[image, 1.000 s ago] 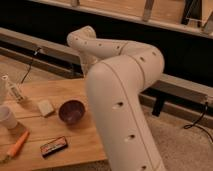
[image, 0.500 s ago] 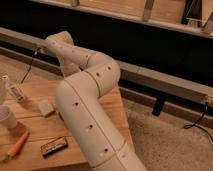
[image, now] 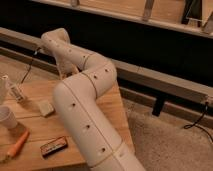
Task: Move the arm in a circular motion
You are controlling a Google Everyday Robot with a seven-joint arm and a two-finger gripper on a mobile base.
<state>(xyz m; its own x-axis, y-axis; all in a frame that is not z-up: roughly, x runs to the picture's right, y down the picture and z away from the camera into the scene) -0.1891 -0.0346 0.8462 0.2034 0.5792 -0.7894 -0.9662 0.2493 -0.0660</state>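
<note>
The arm had swung leftward and away from the camera over the wooden surface, its elbow now bent above the middle and its narrow end reaching toward the far left edge. That sweep now hid the dark bowl seen a second ago, which suggested the circular path was well under way. The pincer hung below the far end, behind the arm; its state could not be told. A carrot, a sponge, a cup and a flat dark packet lay on the left.

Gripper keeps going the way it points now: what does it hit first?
The gripper is hidden behind the arm. The end piece points downward, so it would most likely meet the table near its far edge first. Depth is unclear, so it could instead pass just beyond that edge.
</note>
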